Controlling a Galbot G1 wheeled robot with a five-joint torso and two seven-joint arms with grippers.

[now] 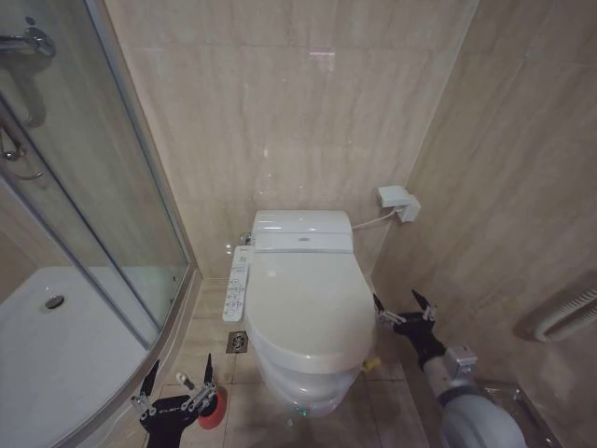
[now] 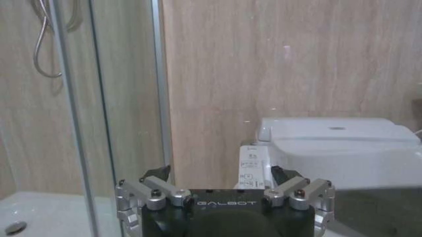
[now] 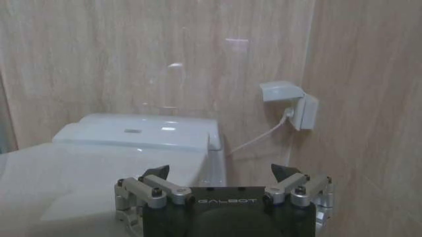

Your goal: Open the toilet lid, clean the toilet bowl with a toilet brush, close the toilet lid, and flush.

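While beige marble-look tiles cover the walls and floor, the toilet lid (image 1: 308, 299) lies closed over the toilet bowl (image 1: 297, 385) at centre frame in the head view, a side control panel (image 1: 237, 283) along its left edge. A glass shower enclosure (image 1: 103, 196) and white shower tray (image 1: 47, 359) occupy the left of the frame. A wall socket box (image 1: 398, 202) sits upper right of the tank, its cable running to the toilet.

My left gripper (image 1: 175, 383) hovers at lower left, fingers spread wide and holding nothing. Just beside it stands the red holder (image 1: 215, 411) of the toilet brush (image 1: 187, 381), largely hidden; the bristle head cannot be made out.

My right gripper (image 1: 403, 310) sits right of the bowl, fingers likewise wide apart and empty. A floor drain (image 1: 237, 342) lies left of the bowl base.
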